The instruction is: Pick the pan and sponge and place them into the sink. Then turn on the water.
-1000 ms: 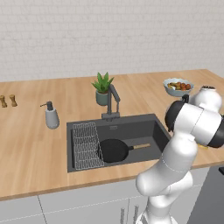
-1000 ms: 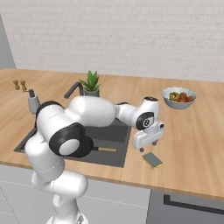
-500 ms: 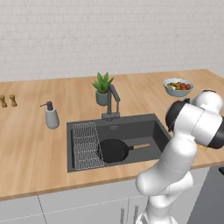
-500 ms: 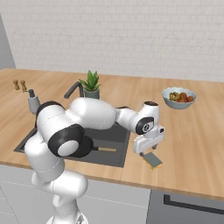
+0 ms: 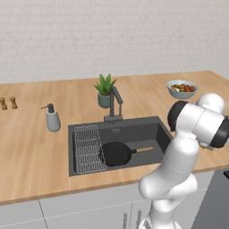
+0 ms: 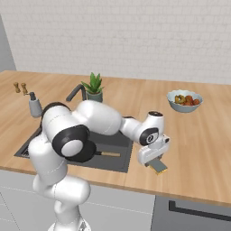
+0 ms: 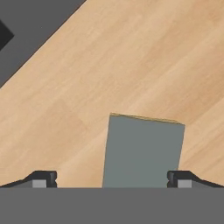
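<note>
The black pan (image 5: 115,153) lies in the dark sink (image 5: 134,129), its wooden handle (image 5: 143,149) pointing right. In the right base view the arm hides most of the pan, leaving the handle (image 6: 110,154) showing. The grey-green sponge (image 6: 159,167) lies flat on the counter right of the sink, near the front edge. My gripper (image 6: 153,161) hangs just over it, open. In the hand view the sponge (image 7: 142,151) sits right of centre between the spread fingertips (image 7: 43,178), apart from them. The faucet (image 5: 115,100) stands behind the sink with no water running.
A wire rack (image 5: 88,147) sits in the sink's left half. Behind the sink stands a potted plant (image 5: 105,89), with a soap dispenser (image 5: 53,119) and two small shakers (image 5: 8,103) to the left. A fruit bowl (image 6: 184,100) rests at the back right.
The hand has come down closer over the sponge. The sponge and the pan have stayed where they were.
</note>
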{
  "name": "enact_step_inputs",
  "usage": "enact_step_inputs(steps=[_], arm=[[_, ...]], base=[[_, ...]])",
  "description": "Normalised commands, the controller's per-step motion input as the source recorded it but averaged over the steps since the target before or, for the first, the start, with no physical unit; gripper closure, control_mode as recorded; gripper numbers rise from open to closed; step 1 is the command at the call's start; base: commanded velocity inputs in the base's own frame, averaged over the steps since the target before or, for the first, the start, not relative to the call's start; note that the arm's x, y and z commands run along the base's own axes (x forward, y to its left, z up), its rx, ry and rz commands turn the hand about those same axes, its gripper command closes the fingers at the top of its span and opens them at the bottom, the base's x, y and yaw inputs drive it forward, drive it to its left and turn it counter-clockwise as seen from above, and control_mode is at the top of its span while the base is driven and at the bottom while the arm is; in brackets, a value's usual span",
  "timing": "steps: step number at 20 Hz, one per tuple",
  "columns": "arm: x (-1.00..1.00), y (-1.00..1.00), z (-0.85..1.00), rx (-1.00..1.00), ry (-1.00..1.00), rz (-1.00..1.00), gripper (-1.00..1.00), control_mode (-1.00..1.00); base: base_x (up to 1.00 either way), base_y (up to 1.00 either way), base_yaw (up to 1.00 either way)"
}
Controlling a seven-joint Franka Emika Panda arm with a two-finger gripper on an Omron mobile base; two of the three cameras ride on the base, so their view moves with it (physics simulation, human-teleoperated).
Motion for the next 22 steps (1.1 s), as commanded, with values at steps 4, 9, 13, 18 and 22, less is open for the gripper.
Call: enact_step_inputs(steps=[4, 9, 13, 18, 22], arm=[[0.02, -0.19, -0.16, 0.0, 0.0, 0.0, -1.0, -1.0], [0.03, -0.07, -0.23, 0.0, 0.0, 0.0, -1.0, -1.0], [0.09, -0.06, -0.25, 0.0, 0.0, 0.0, -1.0, -1.0], [0.04, -0.07, -0.33, 0.0, -0.01, 0.0, -1.0, -1.0], [-0.11, 0.0, -0.46, 0.0, -0.08, 0.0, -1.0, -1.0]], base=[[0.0, 0.0, 0.0], [0.0, 0.0, 0.0], [0.0, 0.0, 0.0], [0.0, 0.0, 0.0], [0.0, 0.0, 0.0]])
